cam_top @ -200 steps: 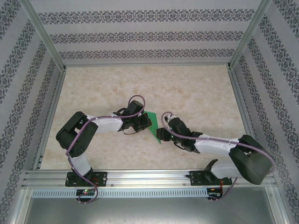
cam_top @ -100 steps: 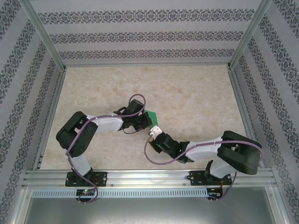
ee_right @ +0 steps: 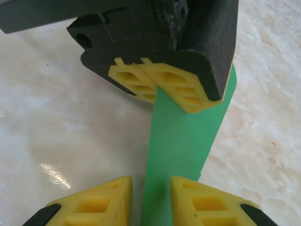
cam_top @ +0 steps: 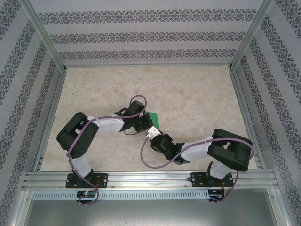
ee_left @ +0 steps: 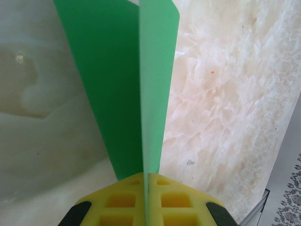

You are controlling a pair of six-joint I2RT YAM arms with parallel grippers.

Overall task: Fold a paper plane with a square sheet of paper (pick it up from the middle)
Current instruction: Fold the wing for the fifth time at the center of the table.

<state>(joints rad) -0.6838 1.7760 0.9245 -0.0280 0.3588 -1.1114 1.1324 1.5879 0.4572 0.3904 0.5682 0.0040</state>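
Observation:
The square sheet of paper is bright green and doubled along a crease, its two layers standing on edge. My left gripper is shut on its lower edge, the yellow pads pressed flat on the paper. In the right wrist view the same left gripper holds the sheet from the far end, and the paper runs down between my right gripper's fingers, which stand apart with a gap on the left side. From above, both grippers meet mid-table: left, right, with a green corner showing.
The marbled beige table stretches behind and to both sides of the arms. Aluminium frame posts and patterned walls enclose it. A metal rail runs along the near edge by the arm bases.
The right arm has swung left and in toward the left gripper, bringing its fingers around the paper and narrowing them. The left gripper has held still, shut on the sheet.

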